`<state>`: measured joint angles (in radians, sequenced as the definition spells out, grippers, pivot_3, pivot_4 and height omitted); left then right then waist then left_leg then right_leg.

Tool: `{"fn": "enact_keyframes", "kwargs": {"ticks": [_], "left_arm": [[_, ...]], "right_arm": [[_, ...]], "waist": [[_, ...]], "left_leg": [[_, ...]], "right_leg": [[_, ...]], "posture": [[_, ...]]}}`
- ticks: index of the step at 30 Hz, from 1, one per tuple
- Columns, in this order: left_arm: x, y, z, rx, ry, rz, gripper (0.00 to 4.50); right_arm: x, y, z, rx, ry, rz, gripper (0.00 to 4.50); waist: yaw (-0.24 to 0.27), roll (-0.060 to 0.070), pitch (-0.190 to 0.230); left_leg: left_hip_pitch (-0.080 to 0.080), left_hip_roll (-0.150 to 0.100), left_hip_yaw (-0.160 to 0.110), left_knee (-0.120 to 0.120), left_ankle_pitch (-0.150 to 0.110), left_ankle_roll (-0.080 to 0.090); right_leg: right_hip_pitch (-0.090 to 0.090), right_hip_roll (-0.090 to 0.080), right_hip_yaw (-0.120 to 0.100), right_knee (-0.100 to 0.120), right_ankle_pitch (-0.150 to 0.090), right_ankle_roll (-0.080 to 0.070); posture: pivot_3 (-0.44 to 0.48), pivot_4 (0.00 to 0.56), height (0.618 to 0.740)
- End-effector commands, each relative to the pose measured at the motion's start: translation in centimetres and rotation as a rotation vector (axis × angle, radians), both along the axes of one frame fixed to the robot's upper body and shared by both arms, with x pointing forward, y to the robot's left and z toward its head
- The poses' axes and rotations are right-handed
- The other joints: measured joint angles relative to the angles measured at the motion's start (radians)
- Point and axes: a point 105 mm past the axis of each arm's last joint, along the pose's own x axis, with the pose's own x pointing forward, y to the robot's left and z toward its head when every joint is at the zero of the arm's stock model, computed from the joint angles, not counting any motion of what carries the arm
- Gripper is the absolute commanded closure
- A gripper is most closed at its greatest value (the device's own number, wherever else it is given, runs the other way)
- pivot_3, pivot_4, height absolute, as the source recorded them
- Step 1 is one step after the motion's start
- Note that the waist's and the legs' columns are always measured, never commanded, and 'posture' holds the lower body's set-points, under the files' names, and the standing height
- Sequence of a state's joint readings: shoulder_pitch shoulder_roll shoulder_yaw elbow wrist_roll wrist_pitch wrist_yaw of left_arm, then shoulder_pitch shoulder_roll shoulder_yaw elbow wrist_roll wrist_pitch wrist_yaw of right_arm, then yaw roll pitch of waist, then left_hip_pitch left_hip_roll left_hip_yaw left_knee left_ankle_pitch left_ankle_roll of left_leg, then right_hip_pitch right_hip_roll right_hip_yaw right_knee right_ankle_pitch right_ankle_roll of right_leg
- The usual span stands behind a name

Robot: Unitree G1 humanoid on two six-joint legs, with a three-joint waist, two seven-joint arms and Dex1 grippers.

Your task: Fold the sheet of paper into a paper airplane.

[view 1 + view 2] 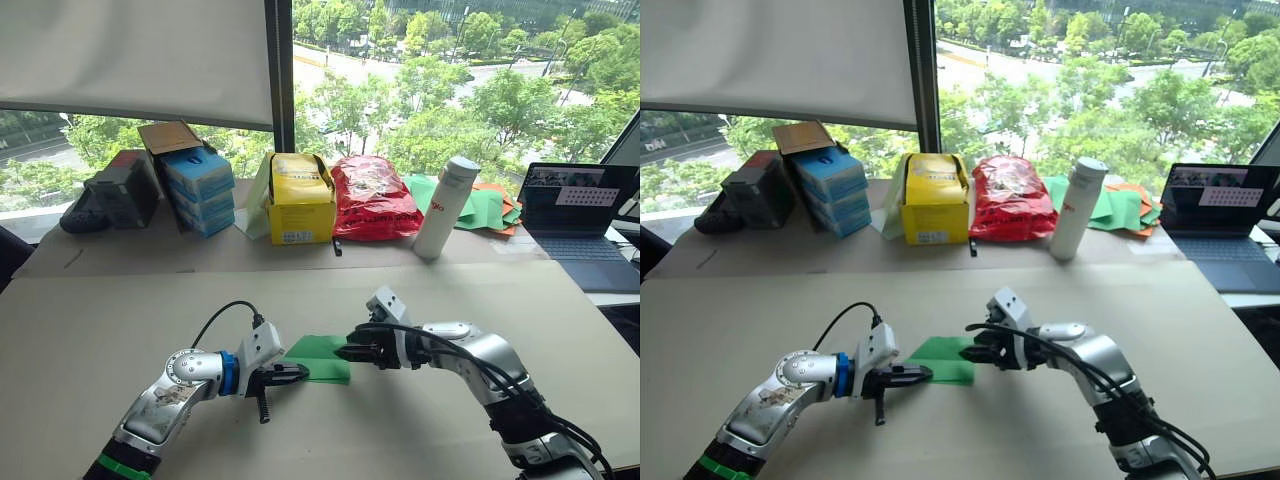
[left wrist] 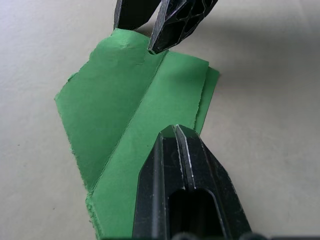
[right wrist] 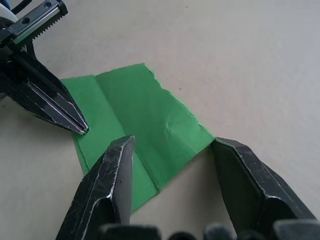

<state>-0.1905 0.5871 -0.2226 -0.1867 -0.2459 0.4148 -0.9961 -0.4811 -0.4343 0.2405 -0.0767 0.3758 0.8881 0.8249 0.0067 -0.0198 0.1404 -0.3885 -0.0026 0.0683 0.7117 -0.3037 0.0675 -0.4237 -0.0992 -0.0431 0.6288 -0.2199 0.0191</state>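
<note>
Here, sheet of paper (image 1: pixel 318 358): folded, lying flat on the table (image 1: pixel 100 330) between both grippers.
Left gripper (image 1: pixel 300 372): fingers together, tips pressing its near edge.
Right gripper (image 3: pixel 172 165): fingers spread wide, straddling the opposite edge.

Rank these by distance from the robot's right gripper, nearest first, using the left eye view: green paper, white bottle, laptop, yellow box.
1. Green paper, at the right gripper.
2. White bottle, behind, slightly right.
3. Yellow box, behind, slightly left; too close to the bottle to call.
4. Laptop, far right.
</note>
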Motion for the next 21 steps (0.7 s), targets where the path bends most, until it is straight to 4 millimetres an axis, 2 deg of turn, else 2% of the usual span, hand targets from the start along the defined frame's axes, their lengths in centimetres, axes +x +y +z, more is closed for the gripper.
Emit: {"fn": "enact_keyframes", "kwargs": {"ticks": [1,7,15,18,21], "left_arm": [[-0.2,-0.3,0.3,0.005,-0.021,-0.018,4.50],[-0.2,-0.3,0.3,0.007,-0.020,-0.020,4.50],[-0.4,-0.4,0.3,0.014,-0.020,-0.031,4.50],[-0.5,-0.4,0.3,0.015,-0.020,-0.036,4.50],[-0.5,-0.4,0.2,0.017,-0.017,-0.038,4.50]], "right_arm": [[-0.2,0.8,0.1,0.030,0.011,0.025,1.86],[-0.1,1.2,0.8,0.090,0.011,0.018,1.86],[0.0,0.6,1.1,0.097,-0.038,-0.002,1.86],[0.0,0.3,1.2,0.082,-0.063,-0.004,2.66],[-0.1,0.1,1.0,0.076,-0.081,-0.012,3.71]], "waist": [[-0.001,0.000,0.000],[-0.005,0.000,0.000],[-0.005,0.000,0.000],[-0.005,0.000,0.000],[-0.006,0.000,0.000]], "left_leg": [[0.000,0.000,0.000,0.000,0.000,0.000],[0.000,0.000,0.000,0.000,0.000,0.000],[0.000,0.000,0.000,-0.001,0.000,0.000],[0.000,0.000,0.000,-0.001,0.000,0.000],[0.000,0.000,0.000,-0.001,0.000,0.000]], "right_leg": [[0.000,0.000,0.000,0.000,0.000,0.000],[0.000,-0.001,0.000,0.000,0.000,0.000],[0.000,-0.004,-0.001,0.000,0.000,0.000],[0.000,-0.004,-0.001,0.000,0.000,0.000],[0.000,-0.005,-0.001,0.000,0.000,0.000]], "posture": [[0.000,0.150,0.740],[0.000,0.150,0.740],[0.000,0.150,0.740],[0.000,0.150,0.740],[0.000,0.150,0.740]]}}
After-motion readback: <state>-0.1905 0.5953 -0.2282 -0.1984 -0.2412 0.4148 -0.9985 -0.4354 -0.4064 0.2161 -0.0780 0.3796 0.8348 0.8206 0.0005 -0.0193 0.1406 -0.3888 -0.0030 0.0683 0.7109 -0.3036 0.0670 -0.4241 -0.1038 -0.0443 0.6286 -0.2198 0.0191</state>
